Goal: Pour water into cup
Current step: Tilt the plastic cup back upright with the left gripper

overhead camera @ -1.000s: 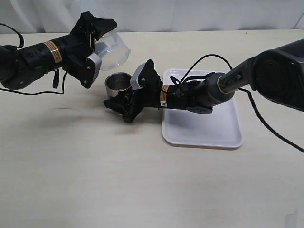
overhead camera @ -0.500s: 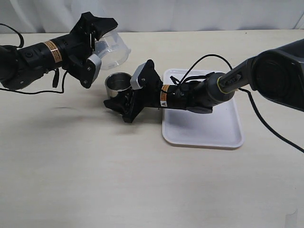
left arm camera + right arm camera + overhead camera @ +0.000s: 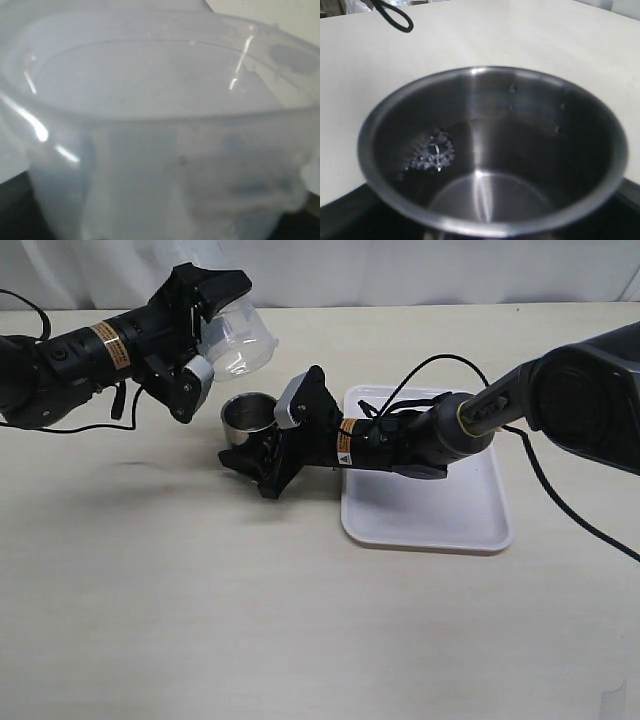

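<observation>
here the left jaws grip a clear plastic beaker (image 3: 238, 335) by its sides, one finger above it and one below. they hold it in the air, tipped over so that its mouth faces right and somewhat down. in the exterior view the beaker shows just above the cup (image 3: 248, 418), apart from it. in the left wrist view the beaker (image 3: 160, 125) fills nearly the whole picture, pale and cloudy, and i cannot tell whether any water is in it.

the cup stands upright on the desk (image 3: 300, 640), just left of the white tray (image 3: 470, 530) and not on it. the right jaws are closed on the cup, a grey pad against its right side and a black finger at its near side. the right arm (image 3: 420, 435) reaches in low from the right, across the tray's upper left part.

in the right wrist view the cup (image 3: 490, 150) is seen close and from above. its inside is dark steel, a little water (image 3: 434, 152) with small bubbles sits at the bottom, and a few drops cling to the inner wall. a black cable (image 3: 395, 15) loops in the air beyond the cup. the left arm (image 3: 90, 360) comes in from the left edge, raised off the desk.
</observation>
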### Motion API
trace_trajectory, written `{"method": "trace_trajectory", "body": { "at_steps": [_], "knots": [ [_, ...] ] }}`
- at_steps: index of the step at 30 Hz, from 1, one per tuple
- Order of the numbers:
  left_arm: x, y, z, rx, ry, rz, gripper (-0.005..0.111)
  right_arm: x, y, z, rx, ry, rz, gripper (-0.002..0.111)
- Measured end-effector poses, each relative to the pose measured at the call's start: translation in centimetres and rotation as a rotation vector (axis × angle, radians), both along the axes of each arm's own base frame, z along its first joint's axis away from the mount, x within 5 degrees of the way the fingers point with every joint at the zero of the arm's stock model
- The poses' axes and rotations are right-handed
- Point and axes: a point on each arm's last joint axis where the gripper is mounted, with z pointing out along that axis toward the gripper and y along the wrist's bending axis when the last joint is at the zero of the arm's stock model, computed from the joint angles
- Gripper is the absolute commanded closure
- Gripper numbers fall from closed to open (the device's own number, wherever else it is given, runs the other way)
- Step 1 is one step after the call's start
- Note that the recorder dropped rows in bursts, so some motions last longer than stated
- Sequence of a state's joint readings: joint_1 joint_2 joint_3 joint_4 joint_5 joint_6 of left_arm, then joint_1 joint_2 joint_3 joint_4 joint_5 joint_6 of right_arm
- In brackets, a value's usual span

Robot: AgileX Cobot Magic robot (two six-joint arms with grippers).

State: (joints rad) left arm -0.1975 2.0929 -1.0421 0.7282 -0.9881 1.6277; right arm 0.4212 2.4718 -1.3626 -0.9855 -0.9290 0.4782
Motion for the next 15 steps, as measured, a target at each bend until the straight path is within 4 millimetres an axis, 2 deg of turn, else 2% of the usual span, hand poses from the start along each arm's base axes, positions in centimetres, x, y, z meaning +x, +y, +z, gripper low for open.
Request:
{"method": "trace_trajectory", "body": {
  "at_steps": [15],
  "knots": [
    [-0.13, -0.12, -0.07, -0.244, 0.263, 0.017, 0.107, 0.00, 0.00, 0.00, 0.000, 0.000, 0.000, 0.104]
  ]
}}
